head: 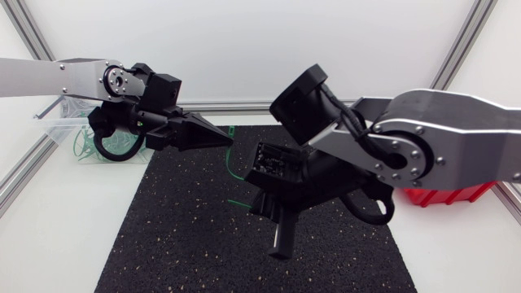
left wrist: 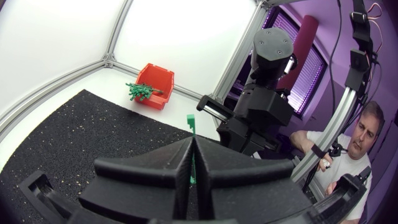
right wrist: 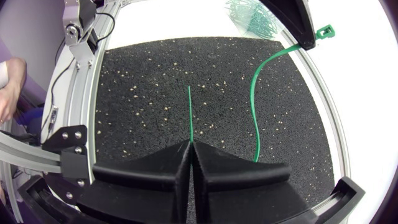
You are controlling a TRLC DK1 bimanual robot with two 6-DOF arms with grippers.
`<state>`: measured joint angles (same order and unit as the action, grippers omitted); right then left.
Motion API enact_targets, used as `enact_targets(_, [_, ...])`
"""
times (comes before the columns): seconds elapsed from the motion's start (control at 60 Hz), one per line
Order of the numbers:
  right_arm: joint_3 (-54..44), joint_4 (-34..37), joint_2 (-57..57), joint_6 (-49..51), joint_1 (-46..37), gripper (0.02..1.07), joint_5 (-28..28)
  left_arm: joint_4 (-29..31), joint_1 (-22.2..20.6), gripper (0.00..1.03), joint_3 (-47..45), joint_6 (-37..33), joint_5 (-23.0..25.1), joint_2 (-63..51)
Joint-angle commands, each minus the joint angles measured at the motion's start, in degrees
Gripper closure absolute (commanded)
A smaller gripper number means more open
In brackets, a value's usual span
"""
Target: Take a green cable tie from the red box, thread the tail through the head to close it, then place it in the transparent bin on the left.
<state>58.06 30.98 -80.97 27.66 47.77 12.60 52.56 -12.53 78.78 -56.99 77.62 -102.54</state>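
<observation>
from above, the left fingers point(head: 218, 138) pinch the green cable tie point(head: 229, 163) by its head over the mat point(head: 163, 236)'s back edge, the left wrist view shows them shut on it, and the right wrist view shows the right fingers point(right wrist: 189, 152) clamped on its tail, which points ahead, with the head off to one side.

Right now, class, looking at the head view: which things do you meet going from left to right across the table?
transparent bin → left gripper → green cable tie → right gripper → red box. The black mat spans the middle, so it has no place in the order.
</observation>
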Motion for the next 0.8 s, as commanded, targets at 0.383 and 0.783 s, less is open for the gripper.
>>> enact_targets(0.383, [-2.08, -6.37, -2.35, 11.80, -0.75, 1.02, -8.65, -13.44, -0.21, 1.00, -5.04, 1.88, -5.99, -3.72])
enact_targets(0.783, [4.34, 4.17, 1.25, 3.80, 1.36, 1.02, -9.44, -50.36, -3.81, 1.00, -20.51, 34.40, -14.52, 8.94])
